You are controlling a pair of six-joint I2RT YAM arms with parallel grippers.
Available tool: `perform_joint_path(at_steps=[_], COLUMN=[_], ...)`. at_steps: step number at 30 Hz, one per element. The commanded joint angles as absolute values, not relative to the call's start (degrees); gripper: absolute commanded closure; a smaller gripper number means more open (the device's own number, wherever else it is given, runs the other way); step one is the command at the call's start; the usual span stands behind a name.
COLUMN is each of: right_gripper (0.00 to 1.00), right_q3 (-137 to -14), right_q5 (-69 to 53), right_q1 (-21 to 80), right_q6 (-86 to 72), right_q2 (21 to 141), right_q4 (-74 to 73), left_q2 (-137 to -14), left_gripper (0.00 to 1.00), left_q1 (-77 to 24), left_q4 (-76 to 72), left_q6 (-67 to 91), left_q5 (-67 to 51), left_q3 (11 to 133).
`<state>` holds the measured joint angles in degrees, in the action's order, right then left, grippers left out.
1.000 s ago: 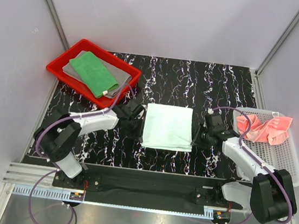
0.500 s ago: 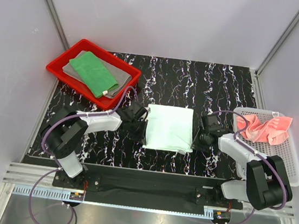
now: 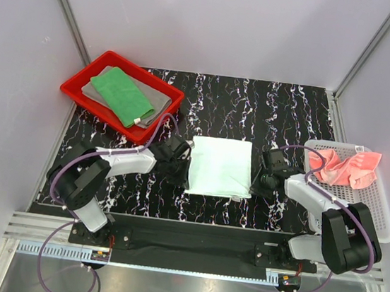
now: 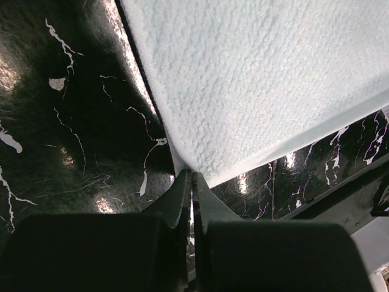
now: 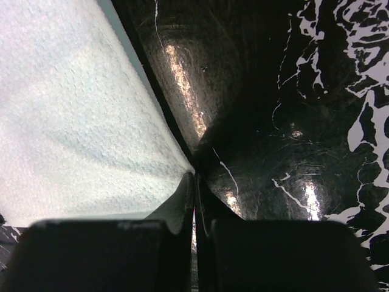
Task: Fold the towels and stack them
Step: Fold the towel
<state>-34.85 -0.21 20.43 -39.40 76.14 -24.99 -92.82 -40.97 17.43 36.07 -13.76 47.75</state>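
A white towel (image 3: pixel 219 166) lies folded in the middle of the black marbled table. My left gripper (image 3: pixel 184 160) is shut on its left edge; in the left wrist view the cloth (image 4: pixel 255 79) runs into the closed jaws of the left gripper (image 4: pixel 192 176). At the towel's right edge my right gripper (image 3: pixel 256 173) is also shut, pinching a corner of the white cloth (image 5: pixel 79 121) where it meets the right gripper (image 5: pixel 194 176). A green towel (image 3: pixel 123 96) lies folded on a grey towel (image 3: pixel 159 103) in the red tray. A salmon-pink towel (image 3: pixel 342 167) is crumpled in the basket.
The red tray (image 3: pixel 80 83) stands at the back left of the table. The white mesh basket (image 3: pixel 373 203) sits at the right edge. White walls with metal posts close in the back and sides. A black rail runs along the near edge.
Both grippers barely moved with the towel's edges in them; the towel lies much the same as a second ago.
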Motion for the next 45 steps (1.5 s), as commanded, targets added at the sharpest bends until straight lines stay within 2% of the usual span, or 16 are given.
perform_joint_path(at_steps=[1,10,11,13,14,15,18,22,26,34,38,42,45], right_gripper=[1.00,1.00,0.91,0.80,0.72,0.70,0.57,0.52,0.50,0.46,0.43,0.40,0.40], right_q3=[-34.54,-34.19,-34.45,-35.50,-36.12,-36.91,-41.65,-51.21,-60.27,-78.20,-86.55,-93.94,-99.91], right_q5=[5.97,7.12,6.95,6.77,6.68,6.68,5.54,-2.51,-15.79,-30.91,-36.11,-36.21,-39.10], right_q1=[20.74,20.83,20.83,20.92,20.92,20.92,20.83,20.13,16.27,11.26,8.88,7.48,5.98], right_q6=[-40.69,-41.14,-41.22,-40.87,-40.70,-40.35,-38.06,-25.98,-12.33,7.55,12.73,19.06,23.01], right_q2=[75.41,74.00,74.00,73.57,72.87,72.43,71.02,72.94,81.70,97.54,108.94,117.58,123.30], right_q4=[-26.45,-26.46,-26.63,-27.68,-28.21,-30.04,-32.95,-30.42,-27.95,-33.74,-41.80,-47.71,-51.50], left_q2=[-91.76,-91.50,-90.97,-89.92,-88.69,-88.25,-87.71,-90.69,-96.48,-112.66,-119.96,-124.71,-127.09], left_gripper=[1.00,1.00,0.94,0.77,0.62,0.54,0.47,0.44,0.46,0.48,0.47,0.47,0.47], left_q1=[-41.13,-41.31,-41.31,-41.48,-41.40,-41.40,-40.17,-36.05,-31.47,-28.21,-28.04,-27.60,-27.51], left_q4=[20.04,18.55,18.89,19.94,20.39,21.35,27.23,31.11,31.55,36.90,39.11,41.31,42.19], left_q6=[34.45,34.45,34.45,34.72,34.63,34.11,30.17,22.16,13.91,1.50,-2.97,-5.53,-7.29], left_q5=[-9.67,-12.48,-12.92,-13.53,-14.06,-14.15,-11.79,-9.05,-10.81,-16.35,-15.56,-15.47,-16.52], left_q3=[45.53,45.35,45.44,46.31,46.84,48.76,56.38,66.69,75.57,93.24,100.08,104.85,107.05])
